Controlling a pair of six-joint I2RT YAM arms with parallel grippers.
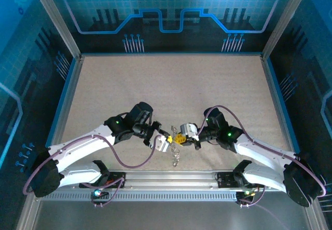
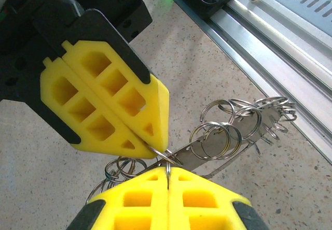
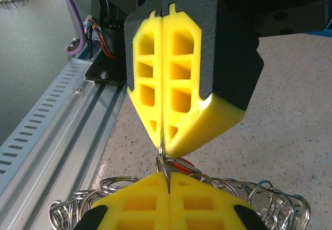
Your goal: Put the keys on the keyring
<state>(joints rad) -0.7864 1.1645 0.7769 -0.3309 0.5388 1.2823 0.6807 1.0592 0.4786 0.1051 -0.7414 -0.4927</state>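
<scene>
**Light, stiff metal rings pinched at one thin loop: grip the loop, not the bunch**

Your left claw (image 2: 168, 174) and right claw (image 2: 151, 143) meet tip to tip, both clenched. Each appears to pinch the same thin loop of the stiff silvery-grey metal keyring (image 2: 231, 131). The rest of that keyring hangs just below and beside the tips as a loose bunch of small coils around a flat grey metal strip (image 2: 205, 155), above the speckled beige surface (image 2: 52, 157). A sliver of red just beside the right claw's tip is probably the small red-headed key (image 3: 181, 164); its blade is hidden.

Expect everything here to be light, hard and slick. The rings will likely swing and twist instead of holding a pose, and the smooth yellow pads may let it slide. Take the loop across the very tips of the pads, and take the key by the edge of its flat head.
</scene>
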